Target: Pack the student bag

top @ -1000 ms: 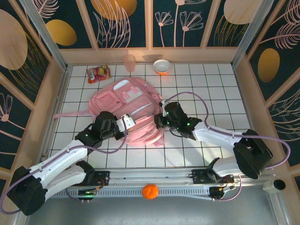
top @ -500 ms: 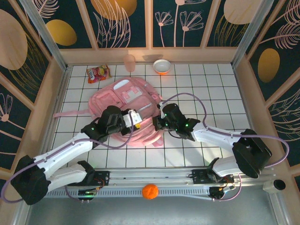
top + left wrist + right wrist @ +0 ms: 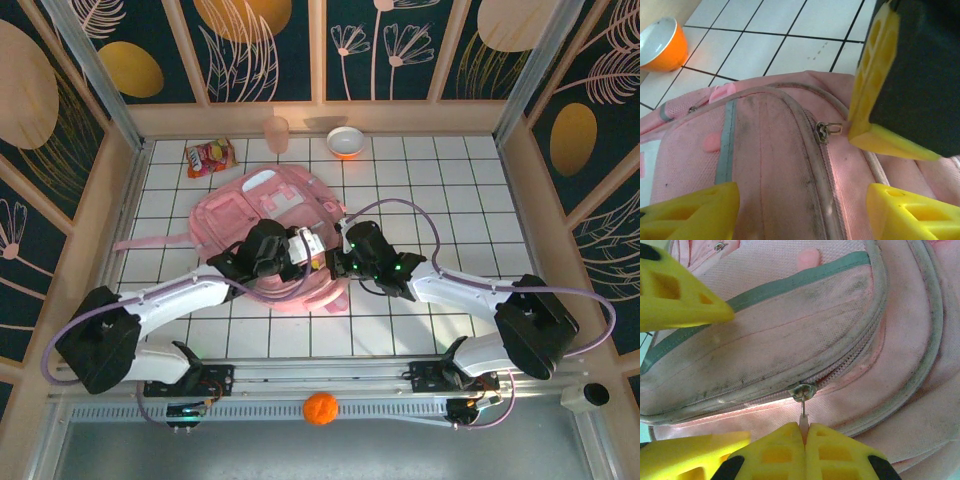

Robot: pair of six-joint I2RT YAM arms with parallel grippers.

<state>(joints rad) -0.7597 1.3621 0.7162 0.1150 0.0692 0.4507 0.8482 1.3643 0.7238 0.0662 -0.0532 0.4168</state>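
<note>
The student bag (image 3: 270, 205) is a large pink backpack lying flat in the middle of the tiled table. My right gripper (image 3: 338, 262) sits at its right edge, shut on the small zip pull (image 3: 803, 415) that hangs from the metal slider (image 3: 803, 390) of the main zip. My left gripper (image 3: 318, 250) hovers open just left of it, over the bag's top panel. In the left wrist view its yellow fingers (image 3: 690, 210) straddle the zip seam of the bag (image 3: 765, 165) without pinching it, and the slider (image 3: 827, 131) lies just ahead, beside the right gripper's finger (image 3: 875, 100).
An orange bowl (image 3: 345, 141) and a pale pink cup (image 3: 276, 133) stand at the back wall, and a red snack packet (image 3: 210, 156) lies at the back left. An orange ball (image 3: 321, 408) rests on the front rail. Bag straps trail to the left (image 3: 140, 245).
My left gripper has opened and swung right across the bag until it is next to the right gripper. The right gripper stays shut on the zip pull, almost unmoved.
</note>
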